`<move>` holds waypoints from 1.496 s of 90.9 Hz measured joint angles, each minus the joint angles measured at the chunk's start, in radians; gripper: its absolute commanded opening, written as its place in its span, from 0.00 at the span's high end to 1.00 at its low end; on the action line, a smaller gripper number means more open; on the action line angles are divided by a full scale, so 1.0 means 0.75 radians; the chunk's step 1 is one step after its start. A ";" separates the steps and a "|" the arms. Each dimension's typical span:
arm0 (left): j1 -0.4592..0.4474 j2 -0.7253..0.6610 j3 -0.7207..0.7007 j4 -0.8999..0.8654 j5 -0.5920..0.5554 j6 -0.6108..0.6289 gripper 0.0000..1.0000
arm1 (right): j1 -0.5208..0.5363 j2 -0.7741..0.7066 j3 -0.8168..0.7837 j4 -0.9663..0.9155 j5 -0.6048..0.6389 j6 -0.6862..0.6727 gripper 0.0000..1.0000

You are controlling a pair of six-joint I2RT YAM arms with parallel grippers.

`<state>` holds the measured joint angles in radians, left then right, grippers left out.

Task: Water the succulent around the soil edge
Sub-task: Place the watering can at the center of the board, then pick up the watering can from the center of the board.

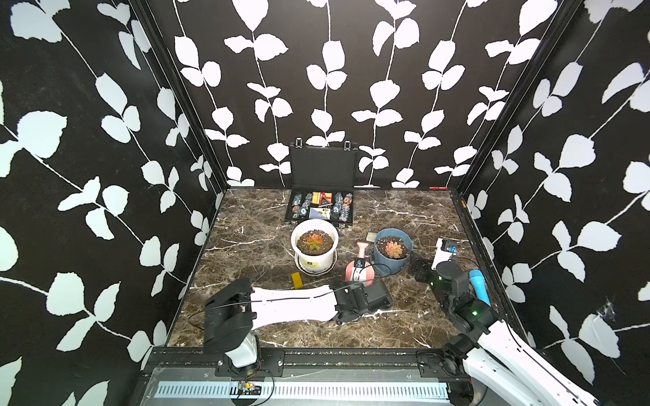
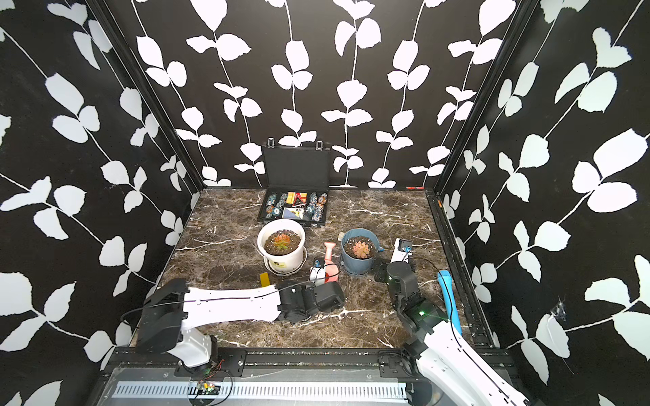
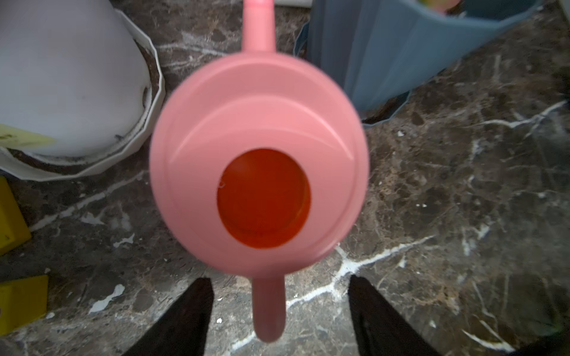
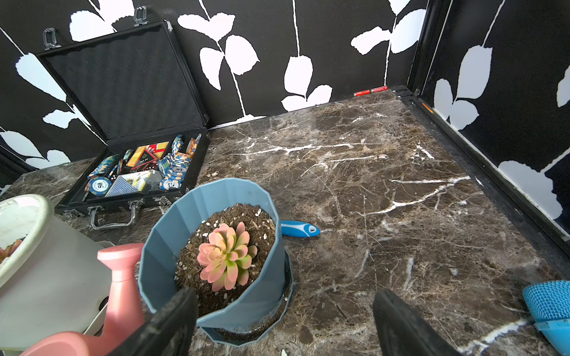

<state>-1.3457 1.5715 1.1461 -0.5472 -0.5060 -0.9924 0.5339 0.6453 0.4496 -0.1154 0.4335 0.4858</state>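
The watering can [image 3: 259, 172] is stood handle toward the spread, empty left gripper [image 3: 279, 279], seemingly for easy grasping; the right gripper [image 4: 283, 292] is likewise spread.

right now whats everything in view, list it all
table: one, brown marble, under everything
white pot: one, white, mid table
succulent: one, orange-red and green, in white pot
soil edge: one ring, dark brown, inside white pot rim
blue-grey pot: one, blue-grey, right of white pot
pink rosette: one, pale pink, in blue-grey pot
watering can: one, pink, upright between the pots
chip case: one, black, open, table's back edge
yellow block: at least one, yellow, in front of white pot
blue tool: one, blue, table's right edge
small handle: one, blue-white, behind blue-grey pot
right arm's camera mount: one, white-blue, right of blue-grey pot
left gripper: one, black, open, astride watering can's handle
right gripper: one, black, open, beside blue-grey pot
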 measured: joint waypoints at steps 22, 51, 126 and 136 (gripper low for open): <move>0.018 -0.264 0.101 0.007 -0.012 0.291 0.01 | 0.013 0.074 0.029 -0.042 -0.031 0.066 0.21; 0.586 -0.539 0.235 -0.222 0.186 0.564 0.01 | 0.512 0.229 0.303 -0.337 0.103 0.300 0.31; 1.397 -0.661 -0.156 -0.388 0.753 0.873 0.01 | 1.110 0.979 0.588 -0.513 0.380 1.083 0.38; 1.410 -0.676 -0.183 -0.378 0.744 0.889 0.01 | 1.110 1.042 0.607 -0.512 0.376 1.155 0.40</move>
<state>-0.2878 1.0645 1.0088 -0.8310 0.0521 -0.3260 1.3663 1.4265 0.9051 -0.4995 0.7155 1.3518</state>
